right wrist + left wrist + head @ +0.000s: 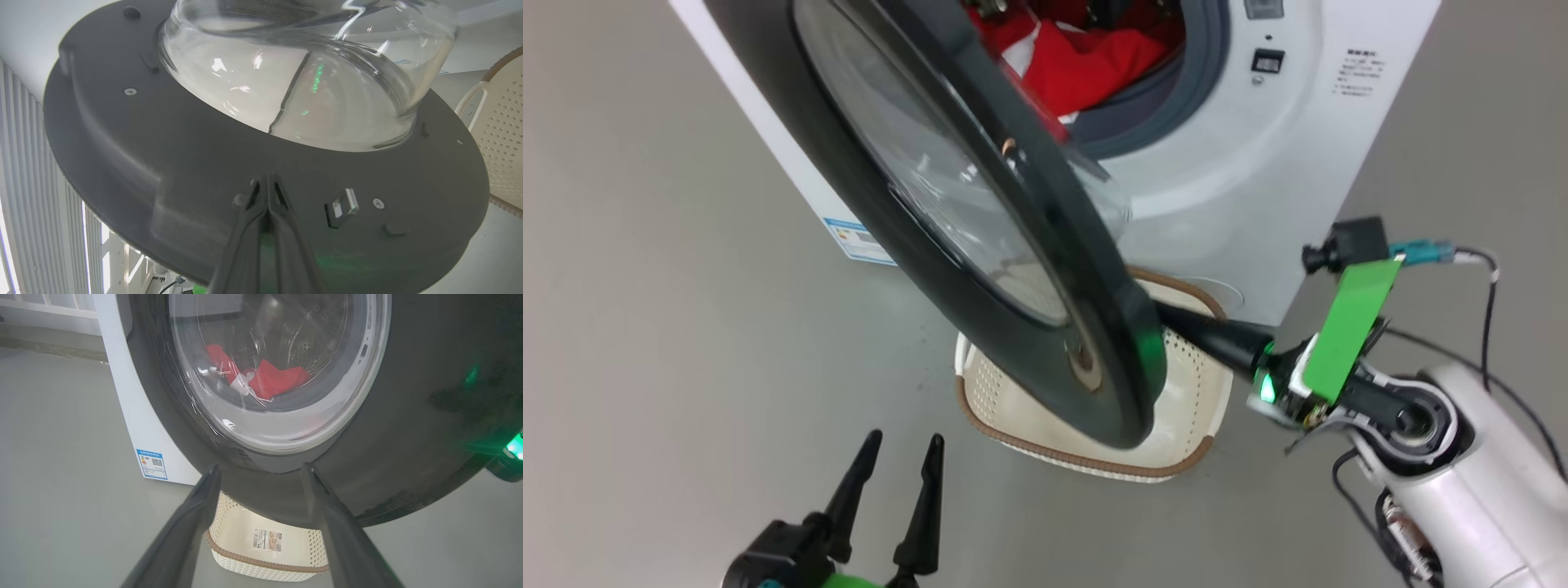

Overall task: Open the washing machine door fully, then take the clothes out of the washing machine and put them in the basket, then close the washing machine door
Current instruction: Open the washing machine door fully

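**Left gripper.** In the head view the left gripper (907, 437) stood at the lower left with its two fingers spread wide and nothing between them. It was apart from the door (964, 212), on the outer side of it. In the left wrist view the left gripper (260, 467) pointed at the lower black rim of the door (408, 396). Whether the tips touched the rim could not be told.

**Door.** The door stood part-way open, swung out from the machine (1258, 163). Its lower edge hung over the basket (1094, 467), which sat on the floor just before the machine.

**Clothes.** The red clothes (1086, 65) lay in the drum, behind the grey ring. In the left wrist view the clothes (273, 379) showed through the glass.

**Right gripper.** The right gripper (1176, 314) reached in from the right, above the basket, behind the door's edge. In the right wrist view the right gripper (267, 179) had its fingers pressed together, gripping nothing. Its tips met the inner face of the door (163, 143), left of the latch (341, 208). The basket (502, 143) lay at the right edge.
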Available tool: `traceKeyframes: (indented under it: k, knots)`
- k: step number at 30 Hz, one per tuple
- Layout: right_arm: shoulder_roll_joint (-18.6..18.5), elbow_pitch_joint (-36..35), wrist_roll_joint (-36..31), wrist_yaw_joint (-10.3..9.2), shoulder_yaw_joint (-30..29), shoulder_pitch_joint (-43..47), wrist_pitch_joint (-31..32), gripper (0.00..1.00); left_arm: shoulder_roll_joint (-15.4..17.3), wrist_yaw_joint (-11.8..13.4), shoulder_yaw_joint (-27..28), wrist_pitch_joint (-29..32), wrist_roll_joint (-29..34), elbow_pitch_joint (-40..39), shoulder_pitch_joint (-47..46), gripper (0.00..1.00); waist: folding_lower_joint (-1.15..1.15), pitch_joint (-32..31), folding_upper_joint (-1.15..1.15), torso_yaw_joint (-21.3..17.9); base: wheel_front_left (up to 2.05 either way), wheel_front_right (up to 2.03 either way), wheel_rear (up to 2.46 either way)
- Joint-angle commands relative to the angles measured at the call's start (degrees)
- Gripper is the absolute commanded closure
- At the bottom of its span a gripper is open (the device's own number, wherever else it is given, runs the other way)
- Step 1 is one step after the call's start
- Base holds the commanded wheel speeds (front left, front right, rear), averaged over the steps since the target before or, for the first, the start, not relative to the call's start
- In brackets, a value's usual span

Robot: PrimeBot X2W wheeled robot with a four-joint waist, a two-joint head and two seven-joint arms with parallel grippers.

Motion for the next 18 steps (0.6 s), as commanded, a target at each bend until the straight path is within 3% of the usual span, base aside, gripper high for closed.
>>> traceKeyframes:
  k: [1,18]
  knots:
    - [1.32,-1.36,-0.92,0.3,0.67,1.33,0.88,1.0,0.63,0.56,1.63,-0.52,-0.39,-1.25,0.59,0.0,0.0,-1.4,0.0,1.3,0.0,0.0,0.0]
    - [6.49,-1.6,-4.6,0.3,0.39,6.24,5.86,1.0,0.63,1.5,1.53,-0.52,-0.29,-1.64,3.82,0.0,0.0,-5.19,0.0,7.5,0.0,0.0,0.0]
